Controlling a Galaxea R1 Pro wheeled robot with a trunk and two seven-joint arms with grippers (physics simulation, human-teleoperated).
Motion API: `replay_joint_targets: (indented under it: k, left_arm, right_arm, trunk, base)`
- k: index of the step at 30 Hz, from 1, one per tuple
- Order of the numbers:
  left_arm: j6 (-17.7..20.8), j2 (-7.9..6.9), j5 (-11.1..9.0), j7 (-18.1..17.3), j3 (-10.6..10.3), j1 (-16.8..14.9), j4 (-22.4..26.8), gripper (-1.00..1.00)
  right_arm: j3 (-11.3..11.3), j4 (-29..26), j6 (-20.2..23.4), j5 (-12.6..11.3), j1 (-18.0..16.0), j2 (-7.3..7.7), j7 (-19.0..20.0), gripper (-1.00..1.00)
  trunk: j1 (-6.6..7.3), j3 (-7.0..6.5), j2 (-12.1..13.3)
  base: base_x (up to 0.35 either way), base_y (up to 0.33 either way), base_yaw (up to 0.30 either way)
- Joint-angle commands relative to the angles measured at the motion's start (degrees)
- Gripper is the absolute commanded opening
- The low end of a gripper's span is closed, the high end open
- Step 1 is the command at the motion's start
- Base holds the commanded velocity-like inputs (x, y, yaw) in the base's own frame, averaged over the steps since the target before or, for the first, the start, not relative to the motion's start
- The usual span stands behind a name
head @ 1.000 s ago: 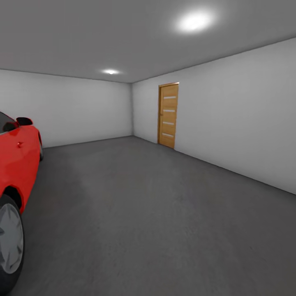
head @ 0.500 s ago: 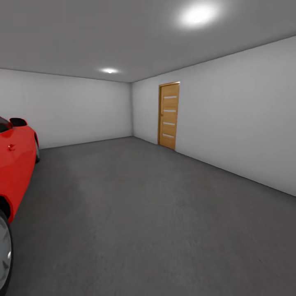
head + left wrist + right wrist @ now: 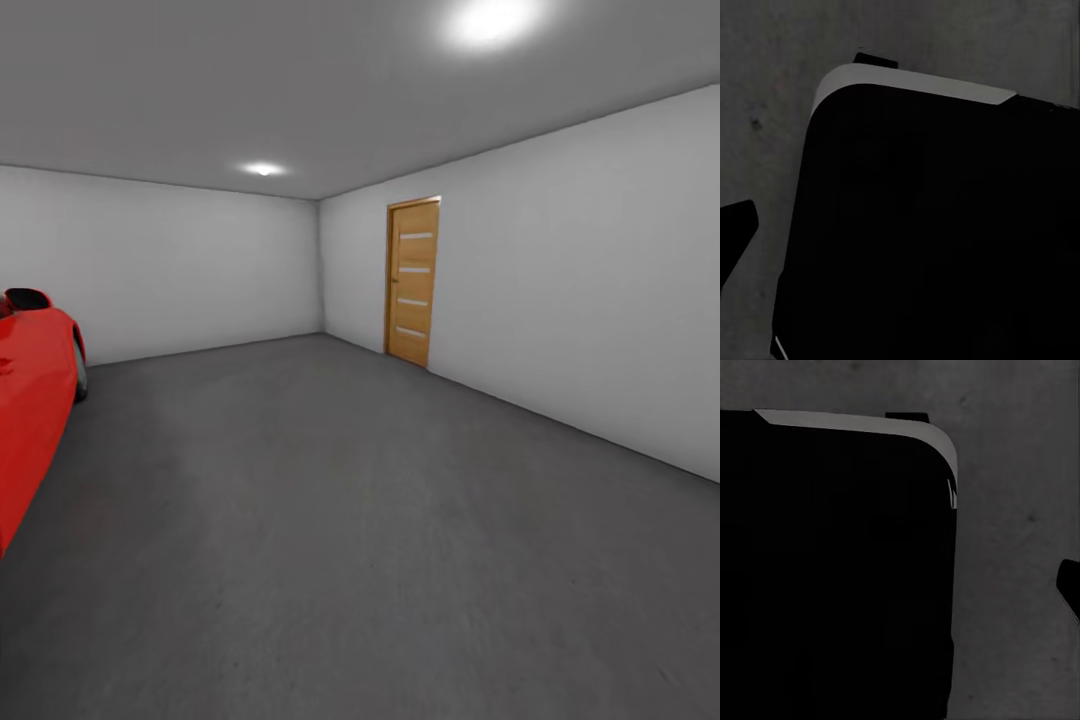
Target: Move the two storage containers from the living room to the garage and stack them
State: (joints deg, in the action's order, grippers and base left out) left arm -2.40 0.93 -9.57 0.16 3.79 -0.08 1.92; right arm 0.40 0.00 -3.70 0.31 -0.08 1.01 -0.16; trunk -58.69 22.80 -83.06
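Note:
I am in the garage, with its dark grey concrete floor point(image 3: 330, 520) spreading ahead between plain white-grey walls. The two storage containers and the living room are out of view. In the left wrist view a dark pointed tip point(image 3: 735, 232) pokes in over the floor point(image 3: 765, 112), beside my black base point(image 3: 930, 225). In the right wrist view a similar dark tip point(image 3: 1071, 589) juts in next to the base point(image 3: 832, 570). Whether these tips are fingers, and how the jaws stand, I cannot tell.
A red car point(image 3: 30, 400) stands at the left edge of the head view. A wooden door point(image 3: 413, 282) with narrow glass slots is shut in the right wall, near the far corner. The back wall point(image 3: 170, 265) lies several metres off.
The whole head view has shifted forward a little, so the camera moved. The red car has slid mostly out at the left and its wheel has left the picture.

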Motion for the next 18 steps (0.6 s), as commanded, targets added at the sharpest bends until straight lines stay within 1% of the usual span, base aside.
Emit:
replay_joint_targets:
  k: [1,9,15,18]
  left_arm:
    - [-0.13,0.01,-0.19,0.02,0.35,-0.01,0.01,1.00]
    - [0.08,-0.04,-0.20,0.02,0.35,-0.01,0.01,1.00]
    - [0.24,-0.05,-0.20,0.02,0.35,-0.01,0.01,1.00]
    - [0.30,-0.04,-0.20,0.02,0.35,-0.01,0.01,1.00]
  right_arm:
    - [0.02,0.00,-0.17,0.04,-0.01,-0.01,-0.02,1.00]
    - [-0.10,0.00,-0.18,-0.08,-0.01,-0.23,-0.02,1.00]
    - [-0.17,0.00,0.14,-0.16,-0.01,0.22,0.04,1.00]
    - [-0.14,0.00,0.18,-0.14,-0.01,0.14,0.04,1.00]
  trunk:
    - [-0.03,0.05,-0.02]
    - [-0.03,0.05,-0.02]
    - [-0.03,0.05,-0.02]
    - [-0.03,0.05,-0.02]
  base:
    - [0.324,0.000,0.000]
    - [0.324,0.000,0.000]
    - [0.324,0.010,0.000]
    - [0.324,0.045,0.000]
